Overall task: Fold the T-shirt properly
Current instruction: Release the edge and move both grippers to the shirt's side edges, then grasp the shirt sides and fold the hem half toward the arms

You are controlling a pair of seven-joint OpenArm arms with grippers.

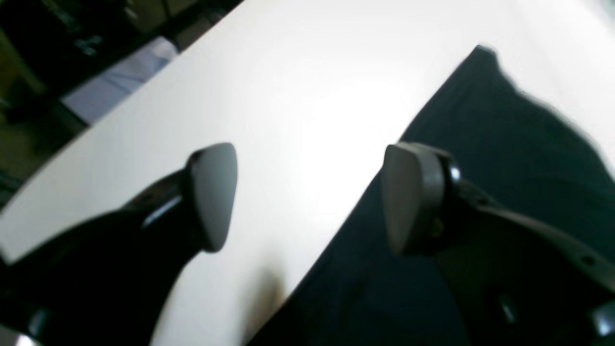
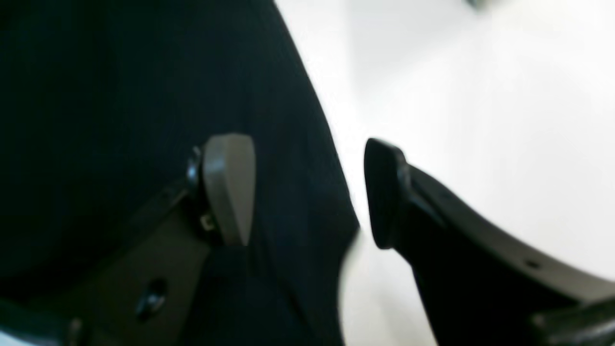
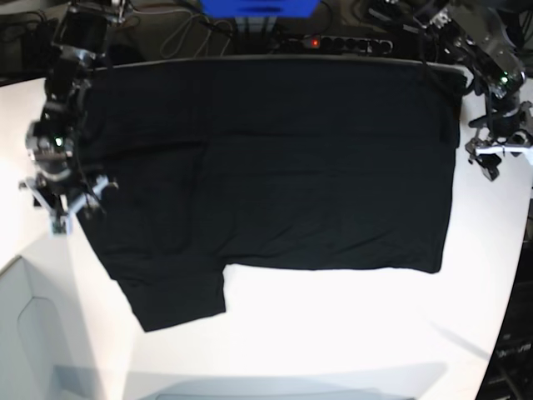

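The large black short-sleeved cloth T-shirt (image 3: 275, 158) lies spread flat on the white table (image 3: 333, 333), reaching from the far edge toward the middle, with one sleeve (image 3: 175, 296) jutting out toward the near left. No print shows on the side facing up.

The left arm reaches in from the far right corner, its wrist bent downward, and its left gripper (image 3: 497, 154) hangs just off the shirt's right edge. In the left wrist view this gripper (image 1: 307, 197) stands with its jaws wide apart and nothing between them; one grey pad (image 1: 214, 194) is over bare table, the other (image 1: 408, 197) over the black cloth's edge.

The right arm comes down along the far left side, forearm pointing toward the near edge, with the right gripper (image 3: 67, 200) at the shirt's left edge. In the right wrist view that gripper (image 2: 307, 192) is likewise spread open and empty, straddling the cloth's border: one pad (image 2: 230, 187) above the fabric, the other (image 2: 384, 192) above white table.
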